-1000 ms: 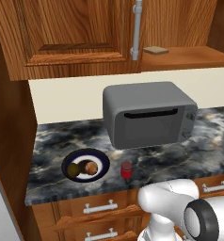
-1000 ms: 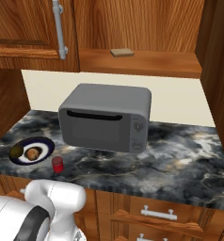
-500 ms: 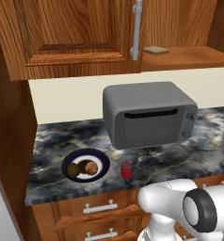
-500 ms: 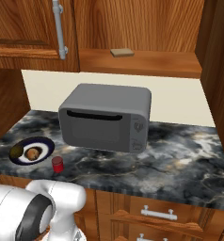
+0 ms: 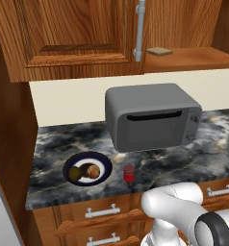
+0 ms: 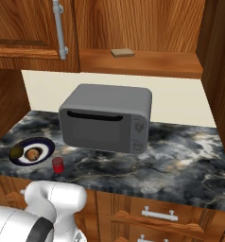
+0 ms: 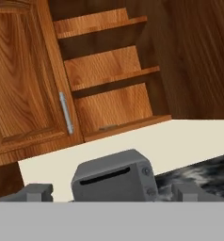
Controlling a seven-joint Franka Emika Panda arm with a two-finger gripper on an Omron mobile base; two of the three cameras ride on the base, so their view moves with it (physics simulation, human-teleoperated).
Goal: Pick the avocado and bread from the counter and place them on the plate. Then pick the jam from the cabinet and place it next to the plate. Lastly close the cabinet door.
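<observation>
The plate lies at the left of the dark marble counter. On it rest the olive-green avocado and the brown bread. The red jam stands on the counter just right of the plate. In the cabinet the left door is shut and the right half shows bare shelves. My gripper is open and empty, facing the cabinet from a distance.
A grey toaster oven stands mid-counter under the open shelves. A flat tan slab lies on the lowest shelf. The door's grey bar handle hangs beside the opening. Drawers run below the counter.
The arm's lower links have turned a little at the bottom of both base views. The plate, food, jam and cabinet door have not moved.
</observation>
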